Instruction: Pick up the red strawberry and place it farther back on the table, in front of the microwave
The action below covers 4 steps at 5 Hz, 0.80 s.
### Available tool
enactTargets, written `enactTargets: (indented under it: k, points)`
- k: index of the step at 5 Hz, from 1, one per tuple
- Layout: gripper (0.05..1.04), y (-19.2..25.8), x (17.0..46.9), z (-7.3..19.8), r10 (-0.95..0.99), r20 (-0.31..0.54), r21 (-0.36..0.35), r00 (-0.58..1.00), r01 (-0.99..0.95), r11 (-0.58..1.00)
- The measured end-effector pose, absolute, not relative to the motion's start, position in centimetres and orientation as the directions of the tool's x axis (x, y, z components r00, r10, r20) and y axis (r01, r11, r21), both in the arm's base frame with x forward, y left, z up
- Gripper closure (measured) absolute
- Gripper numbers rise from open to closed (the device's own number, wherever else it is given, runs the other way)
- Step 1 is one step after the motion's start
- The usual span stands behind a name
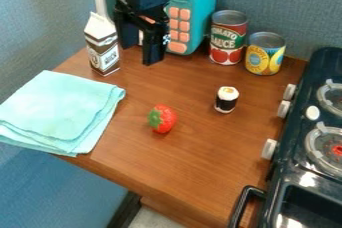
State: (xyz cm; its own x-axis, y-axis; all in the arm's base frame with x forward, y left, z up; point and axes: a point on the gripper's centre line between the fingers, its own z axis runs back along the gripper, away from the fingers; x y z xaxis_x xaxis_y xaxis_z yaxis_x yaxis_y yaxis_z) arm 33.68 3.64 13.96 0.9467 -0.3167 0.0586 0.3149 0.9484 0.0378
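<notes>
Camera view puts my black hand (139, 54) near the top, hanging over the back of the wooden desk (200, 152), its two fingers spread with nothing pinched between them. Closest to it I see the brown-and-white carton (103, 47), upright just left of the hand; I can't tell whether the two touch. Behind the hand and to its right is a turquoise toy microwave (203, 2) with orange buttons. Farther right of the hand, two cans stand upright side by side: a red and green tomato can (228, 37) and a yellow and blue one (265, 54). In front of the hand, I have a strawberry (165, 119) with its green top facing left, and off to the right a toy sushi roll (226, 100) standing on end. A folded aqua cloth (60, 109) lies forward-left of the hand, and well to the right is a black toy stove (302, 104) with white knobs.
</notes>
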Motion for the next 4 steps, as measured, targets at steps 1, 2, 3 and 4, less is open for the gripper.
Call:
enactTargets:
  k: [1, 2, 3, 4]
  points:
    - [0.082, 3.7, 33.5, 13.0, -0.315, 0.031, 0.024, 0.949, 0.314, 0.949]
    - [0.082, 2.9, 33.2, 11.7, -0.354, -0.051, -0.018, 0.934, 0.354, 0.935]
    - [0.082, 1.2, 33.4, 11.1, -0.420, -0.069, -0.030, 0.905, 0.419, 0.907]
    - [0.082, 1.5, 33.4, 10.6, -0.418, -0.091, -0.014, 0.904, 0.419, 0.908]
